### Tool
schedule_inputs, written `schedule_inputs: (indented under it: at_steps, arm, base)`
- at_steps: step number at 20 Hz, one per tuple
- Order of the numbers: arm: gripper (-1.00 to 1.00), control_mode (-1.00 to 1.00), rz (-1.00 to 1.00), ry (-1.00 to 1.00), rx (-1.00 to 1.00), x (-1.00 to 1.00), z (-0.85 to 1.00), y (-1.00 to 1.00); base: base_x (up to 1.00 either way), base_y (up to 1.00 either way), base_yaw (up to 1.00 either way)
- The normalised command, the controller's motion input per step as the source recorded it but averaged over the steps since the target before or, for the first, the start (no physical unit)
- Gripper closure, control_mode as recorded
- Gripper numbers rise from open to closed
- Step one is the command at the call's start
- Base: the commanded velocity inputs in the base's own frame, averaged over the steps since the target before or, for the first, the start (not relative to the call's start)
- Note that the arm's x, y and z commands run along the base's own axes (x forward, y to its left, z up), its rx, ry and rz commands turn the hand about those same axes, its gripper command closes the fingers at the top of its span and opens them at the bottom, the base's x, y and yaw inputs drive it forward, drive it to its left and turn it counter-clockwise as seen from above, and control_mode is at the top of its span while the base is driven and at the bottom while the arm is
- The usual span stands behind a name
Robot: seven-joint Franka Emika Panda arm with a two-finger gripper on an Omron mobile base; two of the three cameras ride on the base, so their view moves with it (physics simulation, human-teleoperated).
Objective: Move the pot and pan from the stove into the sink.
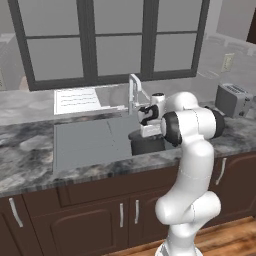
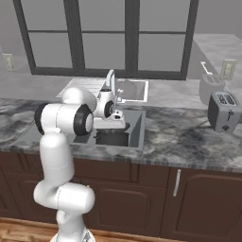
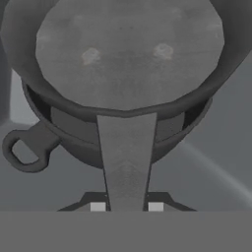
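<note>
Pot [image 1: 147, 142] first: it is sitting down inside the sink [image 1: 85, 145], in the basin's right part below the faucet [image 1: 134, 92], so that half of the job looks finished. Over it the arm is hanging with the pan [image 3: 129, 54], and the hand view is telling the story: the gripper [image 3: 126, 206] is clenching the long flat handle between its two tips, the shallow pan's bowl is riding directly above the darker pot, and the pot's looped side handle [image 3: 27, 150] is poking out at lower left. Whether the pan is already touching the pot's rim or hovering just above it, I cannot tell. Judging by this, what is left is lowering the pan to rest and releasing the handle. Off to the right on the tabletop [image 2: 189, 137], the toaster [image 2: 224, 111] is standing well apart.
</note>
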Motion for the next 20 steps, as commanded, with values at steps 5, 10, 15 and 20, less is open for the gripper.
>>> schedule_inputs:
  at_steps: [5,10,15,20]
  arm:
    - [-1.00,-1.00,0.00,0.00,0.00,0.00,0.00,0.00]
    - [-1.00,-1.00,0.00,0.00,0.01,0.00,0.32,0.00]
    - [-1.00,-1.00,0.00,0.00,0.01,-0.12,0.56,0.00]
    - [-1.00,-1.00,0.02,-0.14,0.00,-0.87,0.11,0.00]
  base:
    - [0.00,0.00,0.00]
    - [0.00,0.00,0.00]
    - [0.00,0.00,0.00]
    - [0.00,0.00,0.00]
